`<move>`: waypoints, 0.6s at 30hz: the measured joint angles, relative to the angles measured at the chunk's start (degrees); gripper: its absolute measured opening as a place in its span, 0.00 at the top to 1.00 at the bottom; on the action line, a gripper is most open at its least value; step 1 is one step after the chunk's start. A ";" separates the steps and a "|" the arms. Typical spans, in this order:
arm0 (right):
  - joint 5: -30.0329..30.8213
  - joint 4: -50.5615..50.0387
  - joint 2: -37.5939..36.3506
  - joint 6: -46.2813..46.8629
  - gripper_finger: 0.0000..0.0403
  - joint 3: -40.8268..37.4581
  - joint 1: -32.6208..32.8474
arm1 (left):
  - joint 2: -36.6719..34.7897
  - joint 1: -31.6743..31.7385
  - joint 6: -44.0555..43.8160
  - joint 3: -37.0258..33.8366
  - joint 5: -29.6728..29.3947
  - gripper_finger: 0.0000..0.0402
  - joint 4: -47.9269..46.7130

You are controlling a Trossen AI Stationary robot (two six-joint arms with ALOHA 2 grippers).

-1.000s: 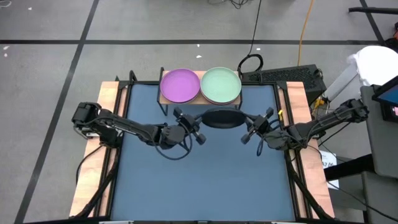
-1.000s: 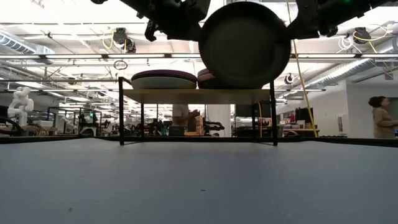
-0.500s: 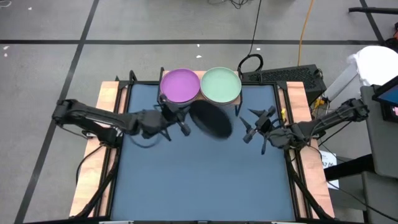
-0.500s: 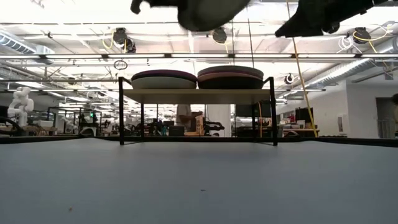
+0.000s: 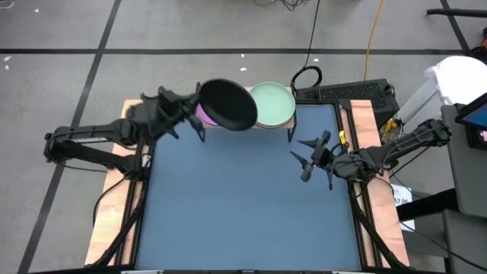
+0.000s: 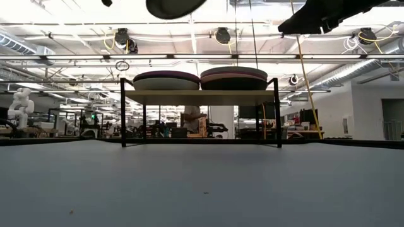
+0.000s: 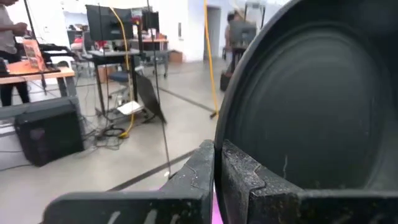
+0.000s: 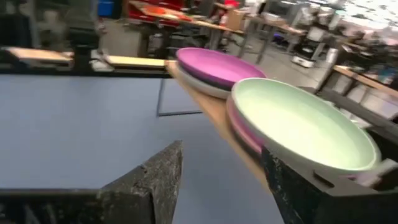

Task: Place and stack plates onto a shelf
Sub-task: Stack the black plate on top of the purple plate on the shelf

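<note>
A dark charcoal plate (image 5: 227, 105) hangs in the air over the shelf's left half, with my left gripper (image 5: 186, 110) shut on it. The shelf (image 6: 199, 96) stands at the table's far edge. It carries a stack topped by a purple plate (image 8: 214, 65) on the left and a stack topped by a mint green plate (image 5: 274, 103) on the right. The dark plate hides most of the purple one in the high view. My right gripper (image 5: 308, 160) hovers open over the table's right part, short of the shelf, holding nothing. My left gripper pinches the dark plate's rim (image 7: 219, 149) between its two fingers, at the side toward the table's left. The fingers reach in about level from the left. The plate is lifted clear above the purple plate, its hollow side up, slightly tilted.
The blue-grey tabletop (image 5: 243, 205) lies bare in front of the shelf. A keyboard and cables (image 5: 346, 91) lie on the floor beyond the far right corner. Workbenches and a person (image 7: 9, 37) show in the room behind.
My right gripper has let go of the dark plate and opened. My left gripper has carried the plate up and toward the far left, from mid-table to over the purple stack. The plate has tipped from standing on edge to nearly level.
</note>
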 joint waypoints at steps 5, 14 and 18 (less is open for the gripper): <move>-3.57 0.17 0.00 -2.56 0.52 0.00 0.02 | -2.82 8.01 -3.56 0.35 7.58 0.97 -0.58; -4.44 0.22 0.02 -4.23 0.55 0.00 0.02 | 2.00 24.03 -11.25 14.49 23.56 0.97 -26.78; -4.46 0.22 0.02 -4.66 0.55 0.00 0.02 | 7.37 30.27 -11.08 22.05 32.62 0.97 -35.64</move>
